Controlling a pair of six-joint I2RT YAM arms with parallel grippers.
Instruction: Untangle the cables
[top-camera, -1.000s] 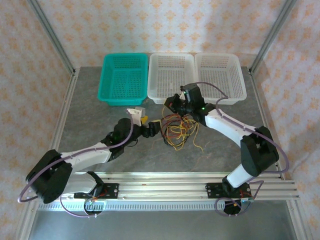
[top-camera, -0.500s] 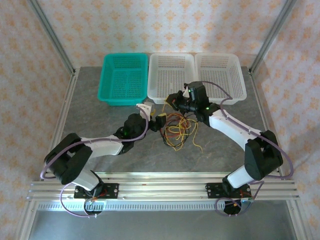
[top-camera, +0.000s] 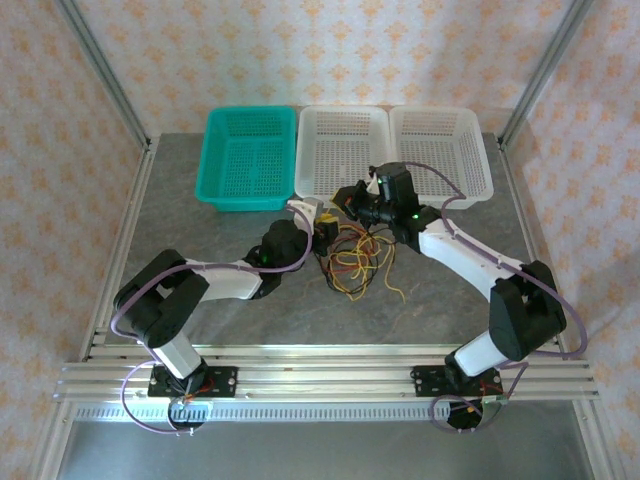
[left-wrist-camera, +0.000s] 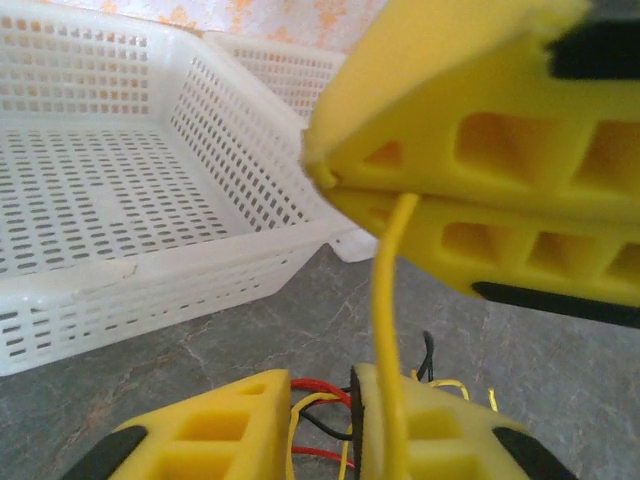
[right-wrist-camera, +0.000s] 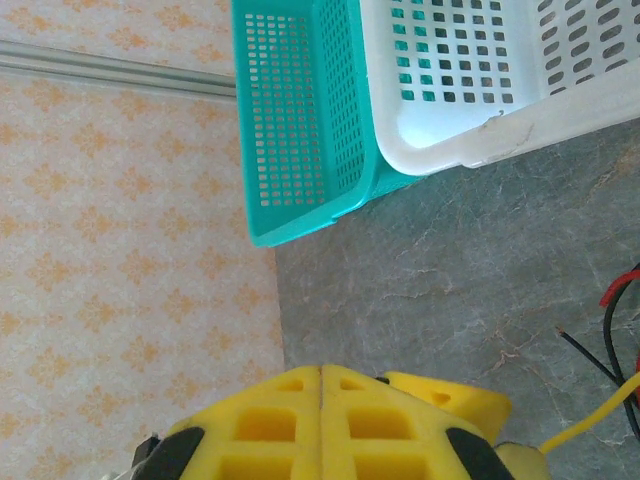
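Note:
The cables (top-camera: 356, 262) lie as a tangle of yellow, red and black strands at mid-table. My left gripper (top-camera: 325, 231) is at the tangle's left edge. In the left wrist view its jaws (left-wrist-camera: 322, 388) are drawn close together, with red, yellow and black strands between them. My right gripper (top-camera: 349, 203) hovers just behind the tangle, fingers pressed together (right-wrist-camera: 322, 372). In the left wrist view the right gripper (left-wrist-camera: 320, 172) is shut on a yellow cable (left-wrist-camera: 388, 290), which hangs down taut in front of my left gripper's right finger.
A teal basket (top-camera: 250, 155) and two white baskets (top-camera: 345, 150) (top-camera: 441, 150) stand in a row at the back. The nearer white basket's wall (left-wrist-camera: 150, 290) is close behind the left gripper. An aluminium rail (top-camera: 320, 375) runs along the front edge.
My left arm has reached farther right and back into the tangle, and its jaws have closed from wide apart to a narrow gap. The right gripper has shifted slightly, still shut.

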